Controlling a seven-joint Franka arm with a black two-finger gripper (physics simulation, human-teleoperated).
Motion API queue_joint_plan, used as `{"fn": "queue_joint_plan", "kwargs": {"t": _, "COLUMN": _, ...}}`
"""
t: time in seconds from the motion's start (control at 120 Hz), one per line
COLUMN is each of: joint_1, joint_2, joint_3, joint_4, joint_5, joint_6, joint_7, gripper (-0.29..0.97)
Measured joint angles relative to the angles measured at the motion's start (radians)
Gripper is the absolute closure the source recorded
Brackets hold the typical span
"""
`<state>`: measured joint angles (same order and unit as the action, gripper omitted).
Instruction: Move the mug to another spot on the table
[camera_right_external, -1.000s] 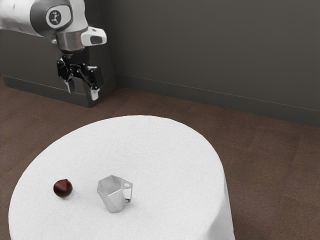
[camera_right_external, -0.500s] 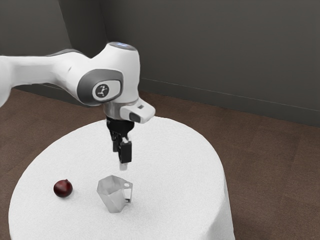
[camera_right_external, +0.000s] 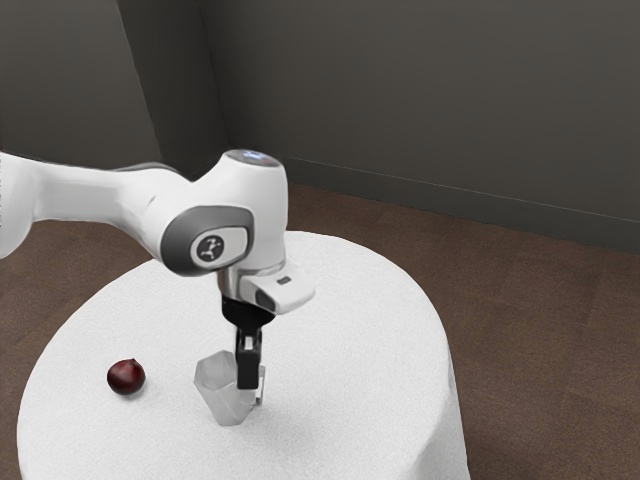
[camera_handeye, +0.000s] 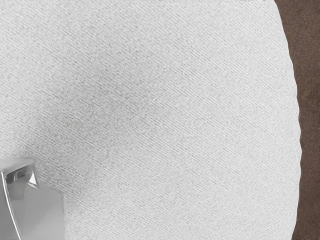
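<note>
A faceted silver mug (camera_right_external: 222, 392) stands upright near the front of the round white table (camera_right_external: 350, 300), its handle toward the exterior view's right. My gripper (camera_right_external: 248, 378) has come straight down onto the mug's rim on the handle side, and its dark fingers (camera_right_external: 247, 355) are at the handle, outside the mug's top. They stand open, and I see no grip on the wall. In the wrist view a corner of the mug (camera_handeye: 30, 205) shows just under my hand, on the white cloth (camera_handeye: 150, 100).
A dark red round fruit (camera_right_external: 126, 376) lies on the table toward the exterior view's left of the mug. The table edge drops to brown floor (camera_handeye: 310, 75) not far from the mug. Bare cloth stretches behind and right of the mug.
My arm swung from high at the back left down over the table. In the last half second the gripper dropped from above the mug to its rim. The mug and fruit have not moved.
</note>
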<state>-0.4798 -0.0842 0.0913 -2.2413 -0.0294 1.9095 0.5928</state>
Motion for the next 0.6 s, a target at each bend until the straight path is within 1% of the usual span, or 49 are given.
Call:
{"fn": "queue_joint_plan", "kwargs": {"t": 0.125, "joint_1": 0.001, "joint_2": 0.043, "joint_3": -0.001, "joint_4": 0.005, "joint_5": 0.002, "joint_6": 0.025, "joint_7": 0.022, "gripper": 0.01}}
{"fn": "queue_joint_plan", "kwargs": {"t": 0.367, "joint_1": 0.015, "joint_2": 0.106, "joint_3": 0.005, "joint_4": 0.044, "joint_5": 0.078, "joint_6": 0.067, "joint_7": 0.058, "gripper": 0.01}}
{"fn": "queue_joint_plan", "kwargs": {"t": 0.6, "joint_1": 0.043, "joint_2": 0.139, "joint_3": 0.008, "joint_4": 0.051, "joint_5": 0.099, "joint_6": 0.106, "joint_7": 0.081, "gripper": 0.02}}
